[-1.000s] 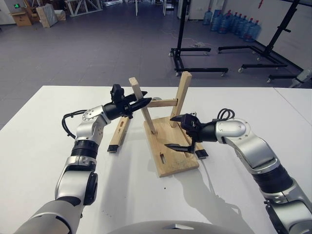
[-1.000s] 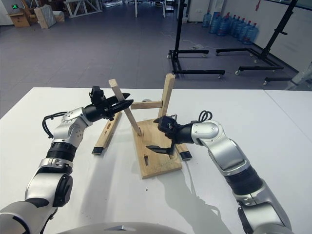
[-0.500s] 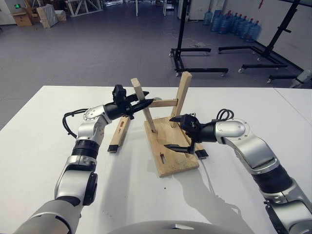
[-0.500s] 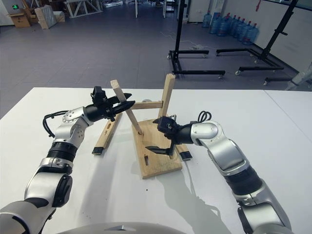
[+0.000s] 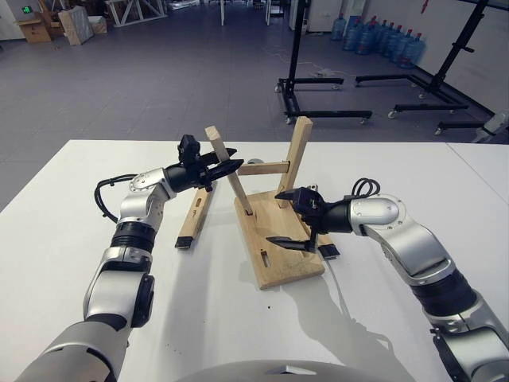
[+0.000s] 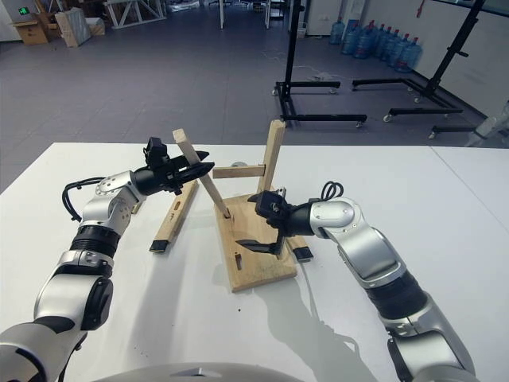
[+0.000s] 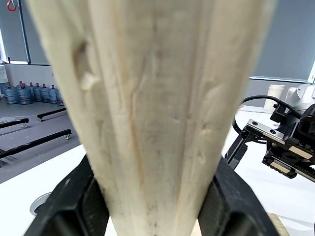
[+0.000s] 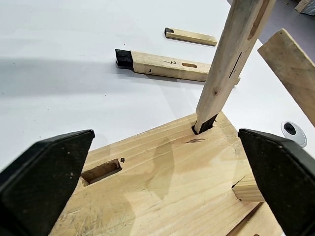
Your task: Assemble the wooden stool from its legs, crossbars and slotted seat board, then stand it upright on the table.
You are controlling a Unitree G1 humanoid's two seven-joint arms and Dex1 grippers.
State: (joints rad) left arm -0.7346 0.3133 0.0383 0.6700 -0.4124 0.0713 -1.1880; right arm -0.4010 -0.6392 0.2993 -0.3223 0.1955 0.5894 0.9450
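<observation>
Left eye view: our left hand (image 5: 231, 166) grips the tilted leg (image 5: 241, 195) seated in the board (image 5: 286, 263); our right hand (image 5: 275, 216) hangs open. Next, we judge, it needs straightening and pressing home.

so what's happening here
The robot is assembling a stool. Its left arm's jaws are shut on a tilted leg whose lower end sits in a slot of the seat board. The right arm's jaws hang open over the board. A second leg with a crossbar stands in it; a third leg lies loose.
</observation>
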